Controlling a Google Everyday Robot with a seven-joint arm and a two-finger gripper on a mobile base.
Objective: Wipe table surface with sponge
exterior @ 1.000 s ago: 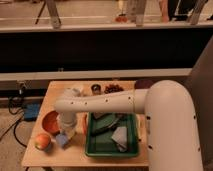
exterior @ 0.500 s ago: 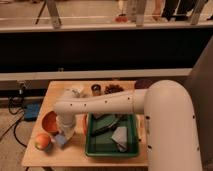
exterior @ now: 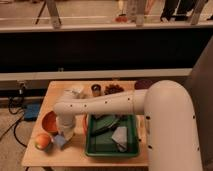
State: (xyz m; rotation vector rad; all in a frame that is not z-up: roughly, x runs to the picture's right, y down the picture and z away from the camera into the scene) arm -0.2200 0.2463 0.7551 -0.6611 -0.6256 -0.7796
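Observation:
The table surface (exterior: 75, 156) is a light tan wooden top in the lower middle of the camera view. The sponge (exterior: 58, 141), a small light-blue block, is held in my gripper above the table's front left, between an orange-red fruit and the green tray. My gripper (exterior: 64, 133) hangs from the white arm that reaches in from the right. It points down right over the sponge's right end, gripping it. The gripper's end is hidden by the wrist.
An orange bowl (exterior: 49, 121) sits just left of the gripper and an orange-red fruit (exterior: 42, 141) lies beside the sponge. The green tray (exterior: 111, 153) holds a pale grey piece (exterior: 120, 136) and dark items. A dark cup (exterior: 96, 90) and small objects stand along the back edge.
The gripper and the sponge in it have shifted slightly to the left and toward the table's front edge. Everything else has stayed in place.

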